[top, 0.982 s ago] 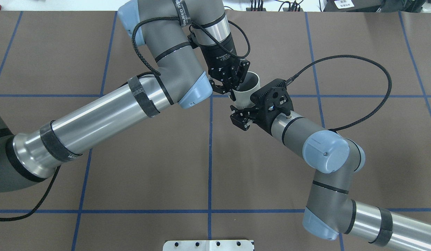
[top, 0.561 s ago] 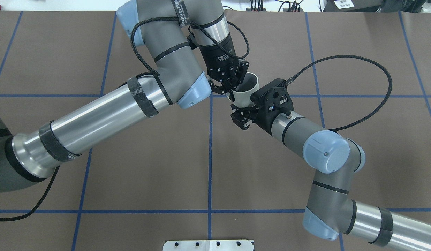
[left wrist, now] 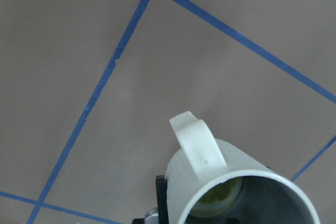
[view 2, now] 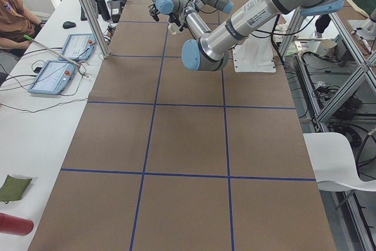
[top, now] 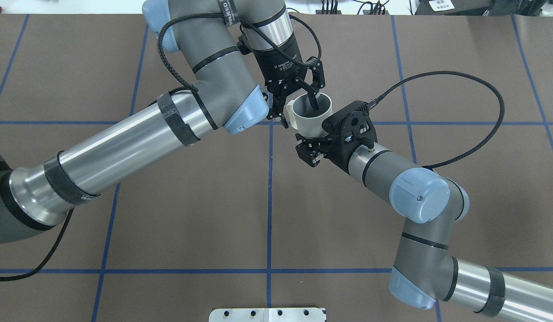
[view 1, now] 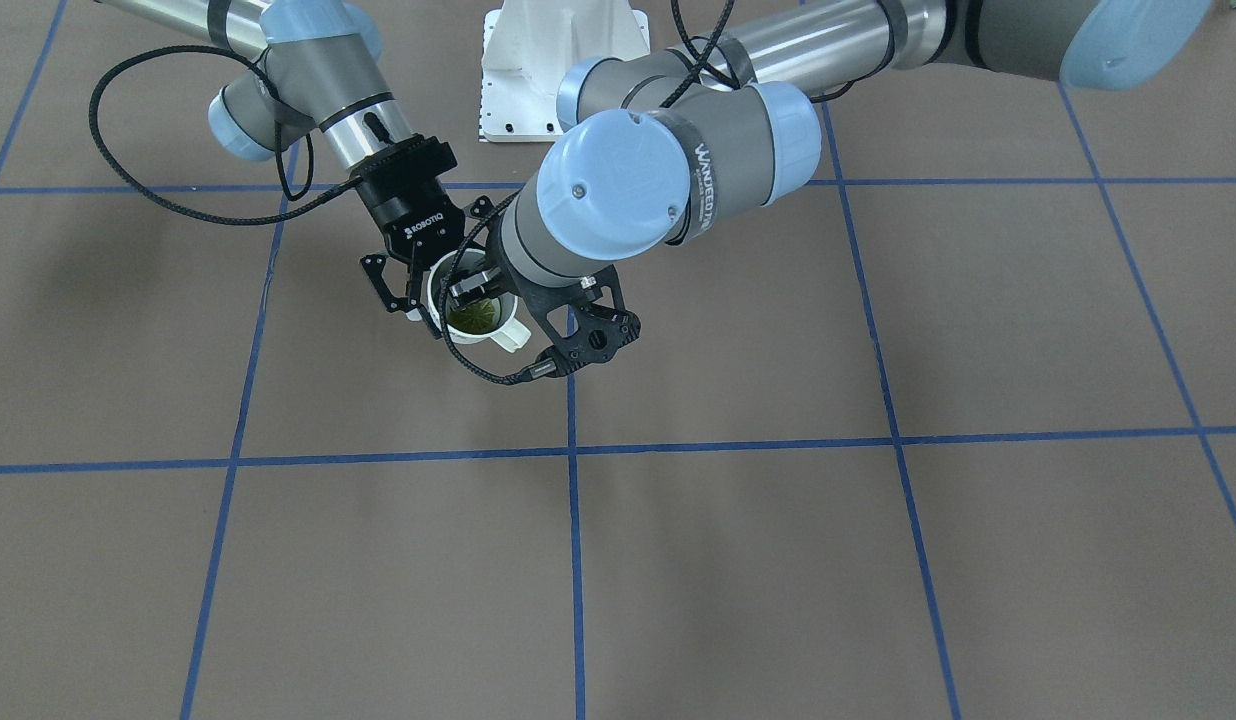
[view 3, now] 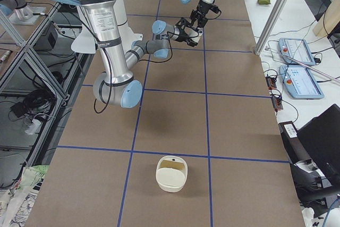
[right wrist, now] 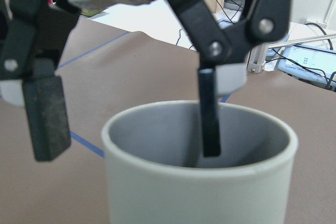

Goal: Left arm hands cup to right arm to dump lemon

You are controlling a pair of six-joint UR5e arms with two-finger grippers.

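Overhead check. Cup (top: 308, 124) is up off the table (top: 169, 214), just at 3 o'clock of the blue tape crossing (top: 270, 123), mouth up.

Right gripper (view 1: 443, 298) comes in from 4 o'clock on the overhead and is clamped on the cup's lower body. One of its fingers shows against the wall in the front-facing view. The other is hidden behind the left arm.

Left gripper (top: 298, 112) drops in from 11 o'clock with its fingers spread wide and grasping nothing. On the right wrist camera, one finger (right wrist: 210, 114) hangs down inside the mouth near the far wall. I can't tell if it brushes the wall. The other finger (right wrist: 47, 116) hangs outside, at 9 o'clock of the rim, with clear daylight between it and the cup.

Handle (top: 289, 107) points to roughly 10 o'clock on the overhead, on the side of that outer finger.

Lemon (view 1: 475, 316) is in the bottom of the cup, a dull yellow-green lump against the grey inside. The left wrist camera shows it too, low in the cup under the near rim. The overhead can't see it, as the finger and shadow cover the bottom.

A white tub (view 3: 171, 174) stands at the table's end nearest the exterior right camera, well apart from both arms.
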